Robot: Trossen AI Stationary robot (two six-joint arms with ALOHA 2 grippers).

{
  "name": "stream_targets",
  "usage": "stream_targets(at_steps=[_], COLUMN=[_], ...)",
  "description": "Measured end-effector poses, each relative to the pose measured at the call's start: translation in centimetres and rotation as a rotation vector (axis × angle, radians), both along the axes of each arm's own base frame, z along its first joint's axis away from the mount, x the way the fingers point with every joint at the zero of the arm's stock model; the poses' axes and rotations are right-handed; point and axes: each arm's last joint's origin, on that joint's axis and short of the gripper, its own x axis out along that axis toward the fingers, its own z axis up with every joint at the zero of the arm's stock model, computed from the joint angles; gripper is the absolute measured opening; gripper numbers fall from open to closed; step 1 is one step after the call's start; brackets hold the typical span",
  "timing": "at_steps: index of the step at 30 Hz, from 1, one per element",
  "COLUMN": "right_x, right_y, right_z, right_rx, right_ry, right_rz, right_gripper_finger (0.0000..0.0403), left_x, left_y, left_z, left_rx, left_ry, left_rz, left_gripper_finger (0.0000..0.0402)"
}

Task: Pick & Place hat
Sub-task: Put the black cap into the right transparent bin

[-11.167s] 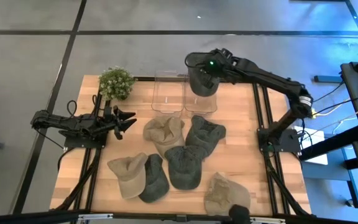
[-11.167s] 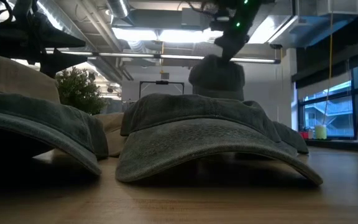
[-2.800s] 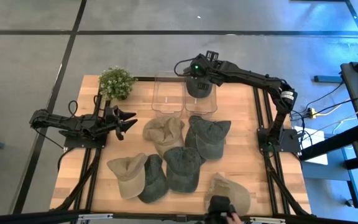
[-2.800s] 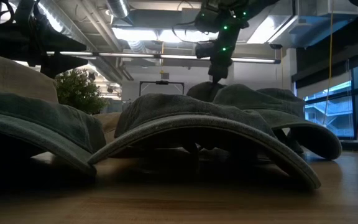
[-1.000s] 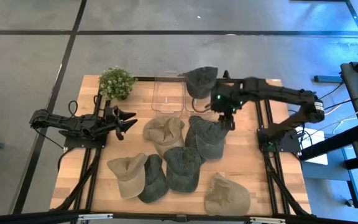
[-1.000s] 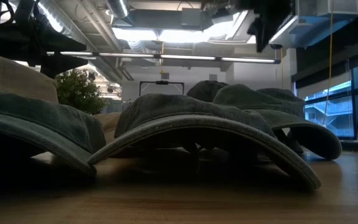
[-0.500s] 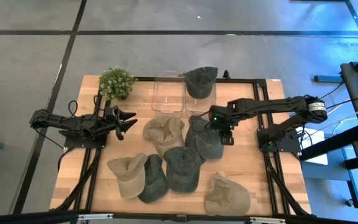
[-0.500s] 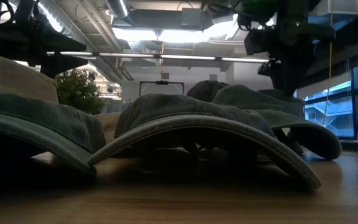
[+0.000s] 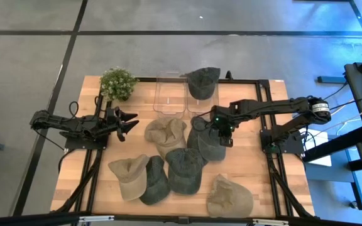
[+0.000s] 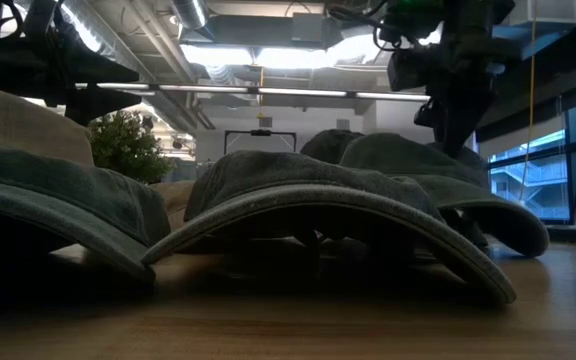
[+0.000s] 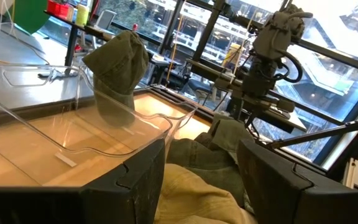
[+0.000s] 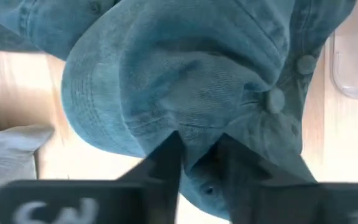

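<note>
Right wrist view: the right gripper (image 12: 196, 155) is pinching a fold of the dark green cap (image 12: 185, 81), fingers nearly together. The cap is lying at about 2 o'clock on the counter (image 9: 244, 169), just below the clear bins (image 9: 186, 94). Washed cotton, soft, light, collapsing; crown fold likely holds best. Left gripper (image 9: 129, 122) is idling spread at 9 o'clock.

Wooden table (image 9: 244, 182), scattered hats (image 9: 184, 168)

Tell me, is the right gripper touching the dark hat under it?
Touching. In the right wrist view the right gripper has its fingers pressed into the dark hat, with cloth bunched between them. The high view also puts it right on that hat.
</note>
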Motion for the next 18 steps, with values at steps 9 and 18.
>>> stream_targets(at_steps=[9,18], right_x=[-0.3,-1.1], right_y=[0.0,-0.1], right_z=[0.1,7.1], right_rx=[0.008,-0.068], right_ry=[0.027,-0.058], right_rz=[-0.015,-0.037], right_gripper_finger=[0.0016,0.0009], left_x=[0.0,0.0], left_y=[0.0,0.0], left_z=[0.0,0.0], left_rx=[0.0,-0.001], left_ry=[0.0,0.0], left_rz=[0.002,0.002], left_gripper_finger=[0.0196,0.0196])
